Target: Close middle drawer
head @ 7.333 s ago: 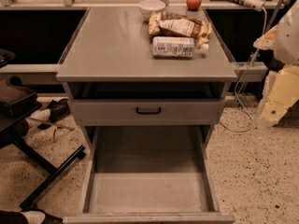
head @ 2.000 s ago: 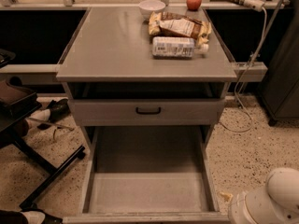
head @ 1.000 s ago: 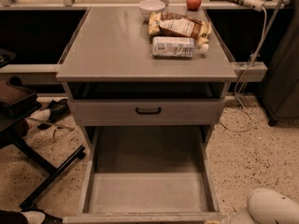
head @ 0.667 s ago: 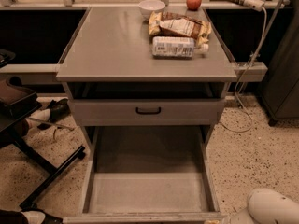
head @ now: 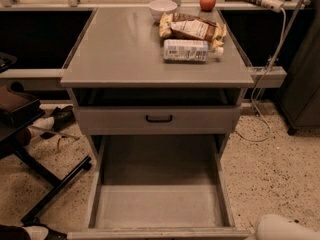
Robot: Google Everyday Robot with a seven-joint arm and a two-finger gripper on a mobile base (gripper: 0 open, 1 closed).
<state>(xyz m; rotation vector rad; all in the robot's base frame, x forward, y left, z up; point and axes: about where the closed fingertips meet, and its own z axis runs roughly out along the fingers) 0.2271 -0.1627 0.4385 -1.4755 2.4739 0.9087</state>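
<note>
The middle drawer [head: 159, 204] is a long bare grey tray, pulled far out toward me. Its front edge [head: 160, 232] lies at the bottom of the view and its handle is hidden. Above it the uppermost drawer front [head: 125, 120] with a black loop handle [head: 159, 118] sits pushed in. The lowest drawer is hidden under the open tray. My gripper is out of view. Only a white rounded part of my arm [head: 285, 228] shows at the bottom right corner, just right of the drawer's front corner.
On the cabinet top [head: 120, 49] stand a white bowl [head: 163, 7], a red apple [head: 207, 1], snack bags [head: 192, 29] and a lying bottle [head: 187, 50]. A black chair base [head: 47, 184] is at the left. A cable [head: 257, 119] hangs at the right.
The white arm part came from the right side down to the bottom right corner and has sunk lower, still partly in view. The drawer has not moved.
</note>
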